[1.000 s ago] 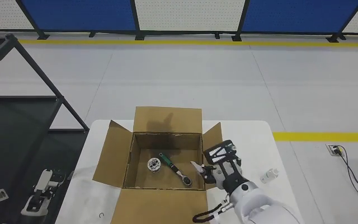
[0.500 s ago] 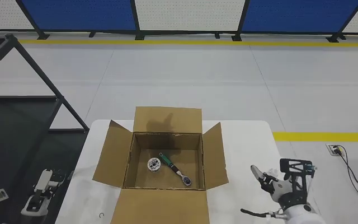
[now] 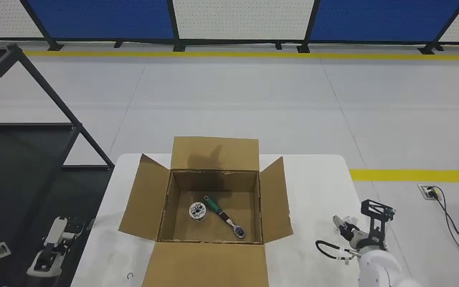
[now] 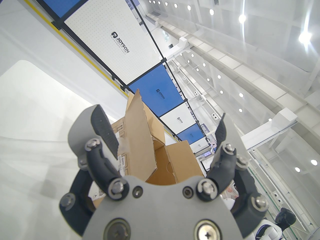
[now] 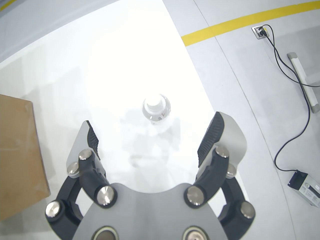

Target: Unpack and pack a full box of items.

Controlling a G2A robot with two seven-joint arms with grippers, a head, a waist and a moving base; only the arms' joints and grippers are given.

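**At the table's right edge: right arm is off the box and over the bottle**

Down at the near right corner, the right gripper (image 5: 152, 121) hangs with its fingers spread wide, holding nothing. A second ago it sat against the box's right flap; half a second ago it had swung out to the table's right side. Now it is back nearer the robot. The clear bottle (image 5: 156, 109) sits on the white table (image 5: 75, 76) just beyond the fingertips, lined up with the gap between them, its white cap facing the camera. Fingers and bottle are apart.

Over on the other side, the left gripper (image 4: 160, 116) is released too, both pads showing and nothing between them. It sits low beside the box (image 4: 150, 151), aimed up past a raised flap.

Further out, the box (image 3: 215, 247) has not shifted, its four flaps splayed open. Inside, the ratchet wrench (image 3: 226, 217) lies diagonally on the floor of the box, and the round metal part (image 3: 198, 209) rests just beside its green handle, same spots as before. The right flap (image 3: 276, 201), now uncovered, lies between the bottle's corner of the table and the box opening.

Beyond the table's right edge, a yellow floor line (image 3: 405, 174) runs past a wall socket (image 3: 429, 191) with a cable (image 5: 282, 58) plugged in. Blue and white partition panels (image 3: 244, 18) close off the far end.
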